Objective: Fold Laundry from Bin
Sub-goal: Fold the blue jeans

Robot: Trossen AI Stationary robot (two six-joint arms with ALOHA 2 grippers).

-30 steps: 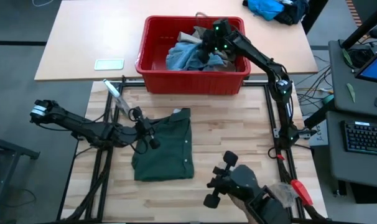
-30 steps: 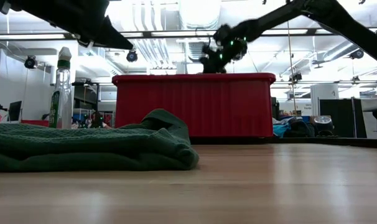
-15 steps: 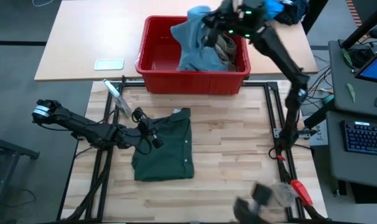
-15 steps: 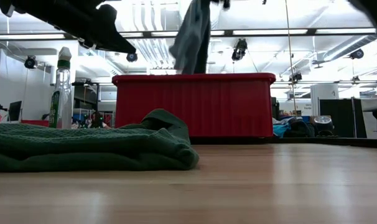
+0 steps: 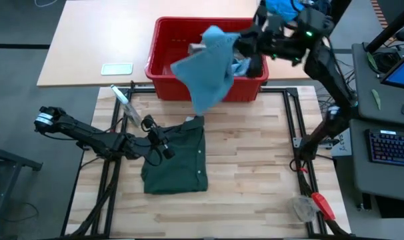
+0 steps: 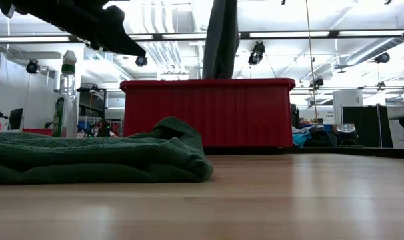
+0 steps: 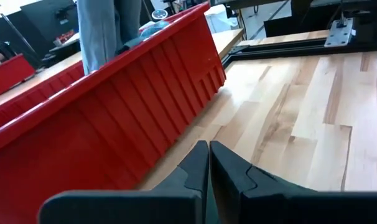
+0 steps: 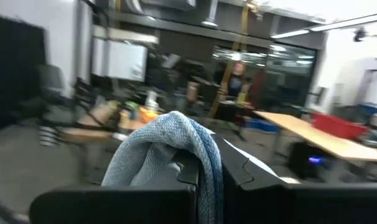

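Note:
The red bin [image 5: 163, 67] [image 6: 209, 110] [image 7: 114, 112] stands at the table's far edge. Above it hang the light blue denim trousers [image 5: 205, 70] [image 6: 221, 40] [image 7: 107, 31], with my right gripper [image 5: 247, 44] [image 8: 207, 171] shut on them high over the bin's right part. Their lower end hangs across the bin's near rim, seen from above. The dark green shirt lies flat on the table's middle. My left gripper [image 5: 165, 151] [image 7: 208, 165] is shut and holds nothing, hovering over the shirt's left edge. My right gripper pinches a bunched fold of the denim trousers [image 8: 204, 149] between its two fingers. The cloth drapes over the fingers' free ends, so which part of the trousers this is cannot be told. The trousers hang slack below the gripper, which stands about level.
A spray bottle [image 5: 122, 100] [image 6: 67, 93] stands at the table's far left. A white flat thing [image 5: 117, 69] lies on the tan table beyond. A bright blue cloth heap [image 5: 289, 8] sits far right. A red-handled tool [image 5: 322, 205] lies near the right edge.
My right gripper has risen out of the bin and swung toward the table's right edge, tipping up from pointing down to about level. It stayed shut on the denim trousers, which were drawn up out of the bin's heap and now hang long above it.

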